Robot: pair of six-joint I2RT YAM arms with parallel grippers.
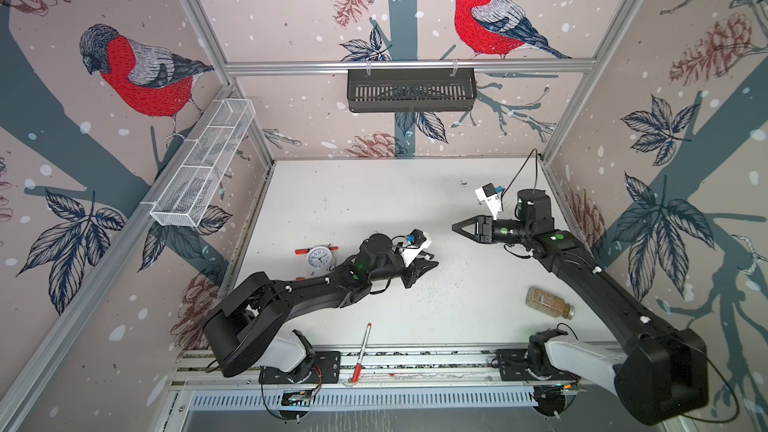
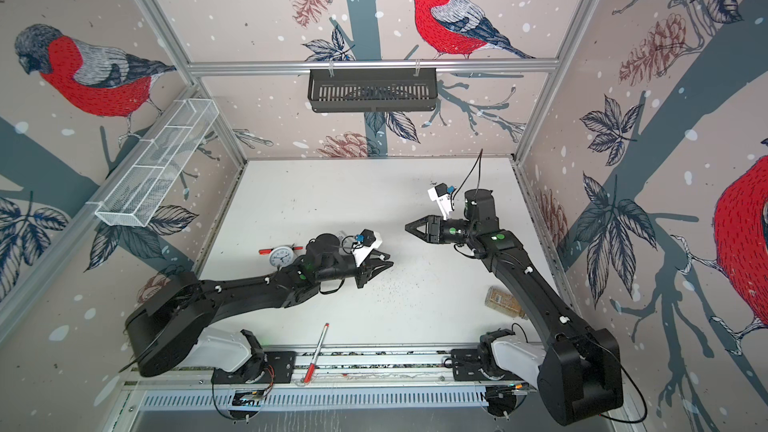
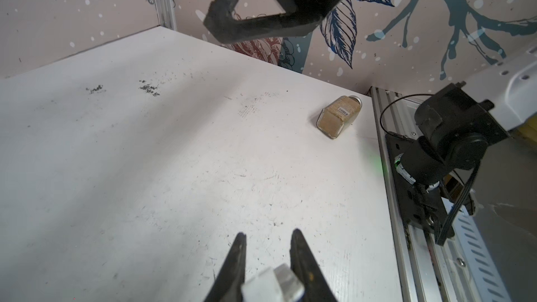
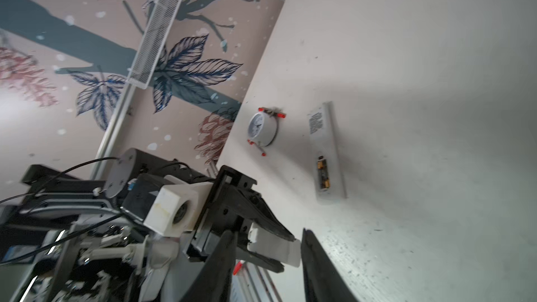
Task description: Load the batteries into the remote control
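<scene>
The white remote control [image 4: 328, 146] lies back up on the table beside the clock, seen in the right wrist view. Its compartment is open, and the black batteries [image 4: 323, 174] with gold ends lie inside. In both top views my left arm hides the remote. My left gripper [image 1: 432, 264] [image 3: 268, 235] hovers mid-table, shut on a flat white cover piece [image 4: 276, 249] [image 3: 273, 284]. My right gripper [image 1: 456, 227] [image 4: 268, 232] hangs a little beyond it. Its jaws stand apart with nothing held.
A white alarm clock [image 1: 319, 258] stands left of my left wrist. A red-and-white pen [image 1: 361, 353] lies across the front rail. A spice jar [image 1: 548, 303] lies on the table's [image 1: 374, 201] right side. A black basket [image 1: 411, 89] and a wire basket [image 1: 203, 168] hang on the walls.
</scene>
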